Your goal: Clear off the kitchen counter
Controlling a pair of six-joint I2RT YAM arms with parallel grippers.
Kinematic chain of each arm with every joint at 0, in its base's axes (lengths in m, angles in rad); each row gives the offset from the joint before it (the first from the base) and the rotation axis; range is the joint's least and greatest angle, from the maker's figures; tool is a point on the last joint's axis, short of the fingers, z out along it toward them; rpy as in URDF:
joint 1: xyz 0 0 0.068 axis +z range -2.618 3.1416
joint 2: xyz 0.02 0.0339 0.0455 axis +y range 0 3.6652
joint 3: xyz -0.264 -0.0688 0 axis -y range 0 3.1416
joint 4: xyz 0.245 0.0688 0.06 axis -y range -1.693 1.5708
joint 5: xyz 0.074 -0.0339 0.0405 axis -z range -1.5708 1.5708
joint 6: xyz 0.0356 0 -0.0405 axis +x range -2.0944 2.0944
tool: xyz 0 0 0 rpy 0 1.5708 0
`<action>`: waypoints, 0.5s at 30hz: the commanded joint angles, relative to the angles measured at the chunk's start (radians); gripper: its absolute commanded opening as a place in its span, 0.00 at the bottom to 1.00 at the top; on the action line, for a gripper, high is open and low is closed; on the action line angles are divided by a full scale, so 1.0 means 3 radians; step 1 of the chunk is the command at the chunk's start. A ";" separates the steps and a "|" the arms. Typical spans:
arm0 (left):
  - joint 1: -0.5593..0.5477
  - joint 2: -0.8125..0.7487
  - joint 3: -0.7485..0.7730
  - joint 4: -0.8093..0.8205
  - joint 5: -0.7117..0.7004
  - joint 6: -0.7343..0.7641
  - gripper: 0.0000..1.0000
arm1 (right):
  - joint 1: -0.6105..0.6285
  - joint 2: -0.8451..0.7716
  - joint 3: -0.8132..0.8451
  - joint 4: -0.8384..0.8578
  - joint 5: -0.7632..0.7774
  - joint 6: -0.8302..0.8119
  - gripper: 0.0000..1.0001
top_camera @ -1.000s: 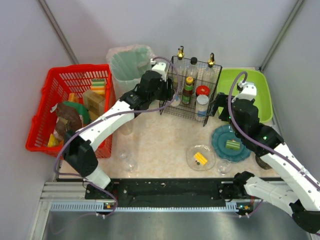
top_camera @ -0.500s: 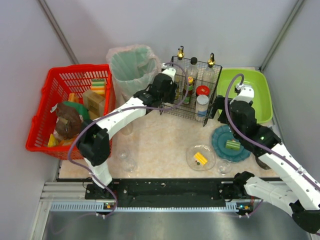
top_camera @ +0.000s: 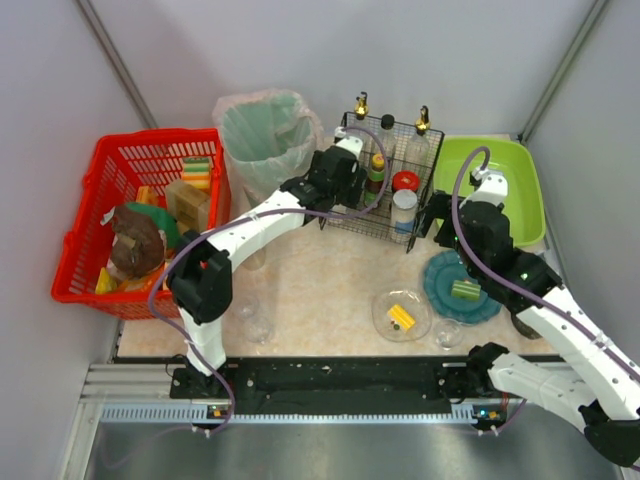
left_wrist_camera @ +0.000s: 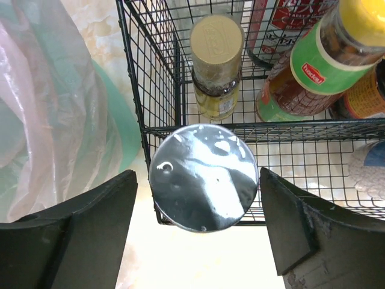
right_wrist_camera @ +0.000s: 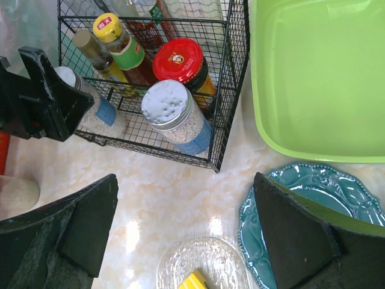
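Much of the kitchen counter (top_camera: 320, 275) — a pale, marbled beige top — lies in front of the 2 arms. It runs from a red basket (top_camera: 85, 225) at the left edge to a lime-green tub (top_camera: 500, 170) at the far right. Near the right arm a teal plate (top_camera: 437, 285) sits on it, carrying a small green block (top_camera: 465, 290). Just beside the plate, to its left, a clear glass dish (top_camera: 380, 312) holds a yellow piece (top_camera: 401, 317). 1 small glass (top_camera: 448, 332) stands by the dish.

At the back of the counter a black wire rack (right_wrist_camera: 230, 90) stands between a bag-lined bin (top_camera: 262, 135) and the tub. It is packed with bottles and jars, among them a red-lidded jar (right_wrist_camera: 177, 60), a white-capped jar (right_wrist_camera: 165, 102) with a blue label and a yellow-capped bottle (right_wrist_camera: 105, 27).

The left gripper (left_wrist_camera: 197, 174) is at the rack's near-left corner. Its jaws are spread wide on either side of a silver-capped jar (left_wrist_camera: 203, 177), not clamped on it. A slim gap shows on 1 side, and the other finger is almost at the cap's edge. Whether this jar stands inside the wire or just outside it, I cannot tell.

The right gripper (right_wrist_camera: 185, 180) hovers over bare counter in front of the rack — between the rack and the teal plate. Its jaws are wide apart with nothing between them.

The basket holds boxes and packets.
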 commanded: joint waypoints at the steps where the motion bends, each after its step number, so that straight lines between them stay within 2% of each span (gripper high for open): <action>1: -0.0016 -0.0143 0.0179 0.0067 -0.0076 0.0043 0.89 | -0.0028 -0.0086 0.0039 0.0066 -0.0044 0.0018 0.92; 5: -0.0021 -0.0409 0.0168 0.0123 -0.0040 0.0094 0.98 | -0.0028 -0.0112 0.0039 0.0041 -0.0064 0.0008 0.93; 9: -0.0026 -0.0757 0.0046 0.0124 -0.0045 0.0099 0.98 | -0.0028 -0.0102 0.0049 0.0005 -0.0115 0.0018 0.93; 11: -0.0021 -0.1007 -0.0107 0.0073 -0.0193 0.0054 0.98 | -0.0028 -0.0066 0.0044 -0.0010 -0.0161 0.0018 0.93; 15: -0.0021 -0.1431 -0.0383 -0.0381 -0.0693 -0.0247 0.98 | -0.0028 0.0000 0.0039 -0.0031 -0.0264 0.0013 0.93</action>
